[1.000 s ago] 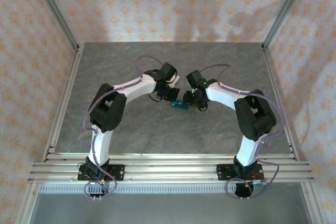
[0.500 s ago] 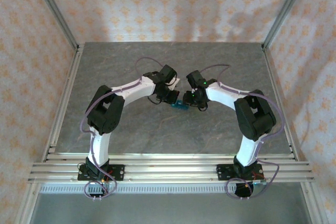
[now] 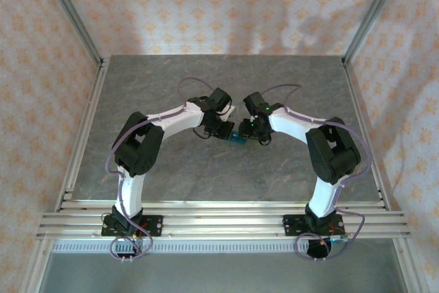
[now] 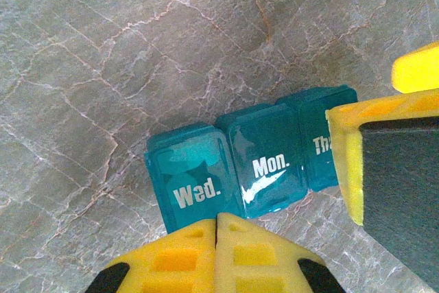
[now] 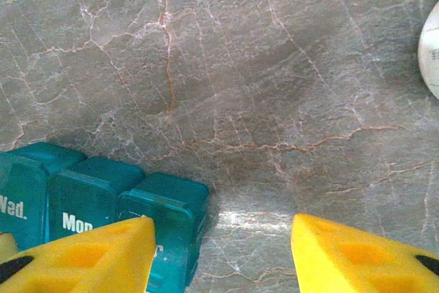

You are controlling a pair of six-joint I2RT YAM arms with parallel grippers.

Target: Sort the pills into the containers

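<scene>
The teal pill box point(image 3: 236, 138) lies near the middle of the grey marbled table point(image 3: 295, 80), just toward 6 o'clock from centre, between the two wrists. From the left wrist its point(image 4: 260, 166) long axis runs close to the 9–3 line, with the 3 o'clock end lifted a little toward 2. Three square compartments sit in a row. Their white lettering reads "Wed." at the 9 o'clock end and "Mon." in the middle. The third shows only "Th" before a yellow finger point(image 4: 374, 149) of the right arm covers it. The words stand upright in that view, their bases toward 6 o'clock.

The left gripper point(image 4: 217, 235) is clenched on nothing, its yellow fingers pressed flat together. Their tips are at the box's 6 o'clock edge, below the seam between "Wed." and "Mon."; whether they touch it I cannot tell.

The right gripper point(image 5: 223, 221) is released, its fingers well apart. One finger overlaps the end compartment of the box point(image 5: 89, 197), and mostly bare stone lies between the two. There "Wed." and "Mon" can be read again. A rounded white object point(image 5: 432, 46) sits at 2 o'clock, cut by the frame edge.
</scene>
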